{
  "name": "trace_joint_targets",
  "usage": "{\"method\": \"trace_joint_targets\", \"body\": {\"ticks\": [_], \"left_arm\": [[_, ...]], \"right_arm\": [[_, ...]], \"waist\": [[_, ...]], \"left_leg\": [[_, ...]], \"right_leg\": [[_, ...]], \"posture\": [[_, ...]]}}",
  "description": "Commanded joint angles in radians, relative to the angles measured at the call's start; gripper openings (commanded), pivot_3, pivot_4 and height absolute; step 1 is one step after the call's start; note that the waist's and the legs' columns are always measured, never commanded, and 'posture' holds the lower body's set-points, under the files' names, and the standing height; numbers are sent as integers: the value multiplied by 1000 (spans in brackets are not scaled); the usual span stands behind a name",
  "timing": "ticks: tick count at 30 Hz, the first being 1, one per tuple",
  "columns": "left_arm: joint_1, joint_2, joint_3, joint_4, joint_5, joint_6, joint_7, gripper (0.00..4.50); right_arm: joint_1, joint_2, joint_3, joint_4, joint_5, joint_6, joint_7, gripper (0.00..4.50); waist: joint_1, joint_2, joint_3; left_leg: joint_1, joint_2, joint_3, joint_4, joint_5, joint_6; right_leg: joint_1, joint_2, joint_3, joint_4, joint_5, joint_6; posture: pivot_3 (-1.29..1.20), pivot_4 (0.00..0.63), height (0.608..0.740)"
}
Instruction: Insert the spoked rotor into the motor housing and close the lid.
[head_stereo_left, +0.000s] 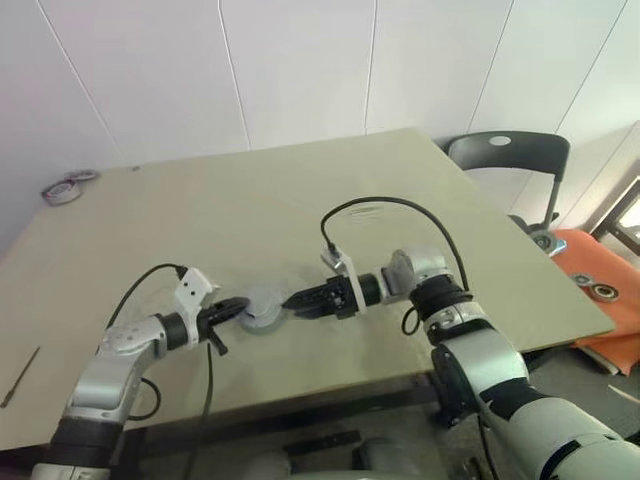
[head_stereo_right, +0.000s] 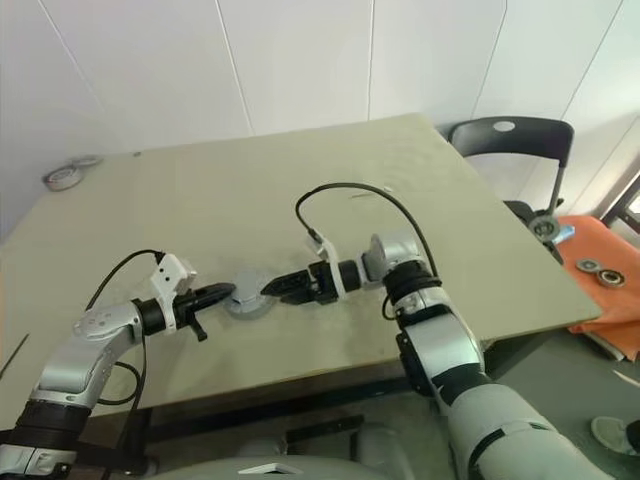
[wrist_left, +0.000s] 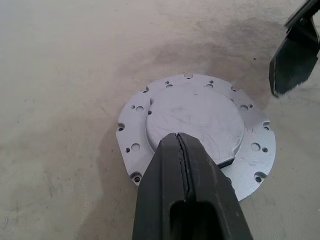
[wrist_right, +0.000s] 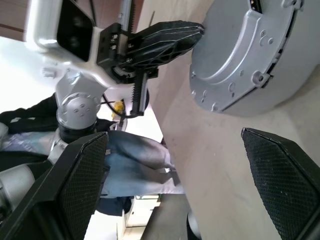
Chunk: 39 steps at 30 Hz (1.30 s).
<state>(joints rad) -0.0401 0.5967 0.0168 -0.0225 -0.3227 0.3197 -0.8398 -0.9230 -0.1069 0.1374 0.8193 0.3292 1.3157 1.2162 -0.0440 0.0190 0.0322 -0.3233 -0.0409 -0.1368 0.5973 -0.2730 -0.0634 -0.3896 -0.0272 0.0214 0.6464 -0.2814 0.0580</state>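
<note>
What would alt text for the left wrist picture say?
A closed silver motor housing, its round lid on, sits on a beige table. The shut left gripper rests at its near edge; the right gripper's dark fingertip hangs beyond.

Beige table (head_stereo_left: 300, 200); lidded motor housing (wrist_left: 195, 131)

Beige table (head_stereo_left: 300, 190), tape rolls (head_stereo_left: 62, 190) at far-left corner, black chair (head_stereo_left: 505, 160), orange mat (head_stereo_left: 605, 290)

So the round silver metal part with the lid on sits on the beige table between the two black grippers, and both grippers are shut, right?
Not quite: only the left gripper is shut. The right gripper is wide open, as the right wrist view shows. The round silver metal part does sit on the beige table between them.
</note>
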Motion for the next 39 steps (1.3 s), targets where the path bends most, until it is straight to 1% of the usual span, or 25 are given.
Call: {"method": "trace_joint_targets", "body": {"ticks": [1,5,11,14,20,24,30,33,39], "left_arm": [[57,7,-45,47,41,45,2,0],[64,5,-42,37,41,48,12,0],[74,1,-42,24,38,49,23,0],[78,-1,-41,22,36,47,30,0],[77,-7,-43,24,35,44,39,0],[76,-9,-41,27,35,41,42,0],[74,-16,-41,31,37,35,46,0],[72,-17,-40,35,36,33,47,0],[64,-19,-43,44,39,29,48,0]], "right_arm": [[-5,43,-40,26,15,-23,-90,4461],[-5,75,-63,73,9,-62,-169,4461],[-17,87,-80,109,-4,-93,-247,4461],[-37,109,-128,145,-4,-127,-330,4461],[-90,149,-201,199,5,-175,-438,4461],[-106,162,-212,230,-6,-204,-475,4461],[-127,180,-249,288,-5,-259,-526,4461],[-133,190,-259,308,-3,-286,-521,4461],[-134,208,-308,358,1,-355,-578,4461]], "waist": [[0,0,0],[-1,0,0],[-3,-2,-2],[-5,-2,-4],[-13,-3,-4],[-25,-3,-4],[-28,-2,-4],[-28,-2,-4],[-29,-2,-3]], "left_leg": [[0,0,0,0,0,0],[0,0,0,0,0,0],[2,0,0,0,0,0],[4,1,0,0,0,0],[5,1,-1,0,0,0],[5,1,-1,0,0,0],[7,1,-2,0,0,0],[7,2,-3,0,0,0],[7,2,-3,0,-1,-1]], "right_leg": [[0,0,0,0,0,0],[0,0,0,0,0,0],[1,1,0,1,0,0],[2,1,0,2,0,0],[3,2,0,4,-2,-4],[4,2,-1,5,-2,-5],[8,1,-3,5,-2,-5],[7,1,-4,5,-2,-5],[2,1,-6,4,-2,-5]], "posture": [[0,0,740],[0,0,740],[0,0,740],[0,0,740],[0,0,740],[0,0,740],[0,0,740],[0,0,740],[0,0,740]]}}
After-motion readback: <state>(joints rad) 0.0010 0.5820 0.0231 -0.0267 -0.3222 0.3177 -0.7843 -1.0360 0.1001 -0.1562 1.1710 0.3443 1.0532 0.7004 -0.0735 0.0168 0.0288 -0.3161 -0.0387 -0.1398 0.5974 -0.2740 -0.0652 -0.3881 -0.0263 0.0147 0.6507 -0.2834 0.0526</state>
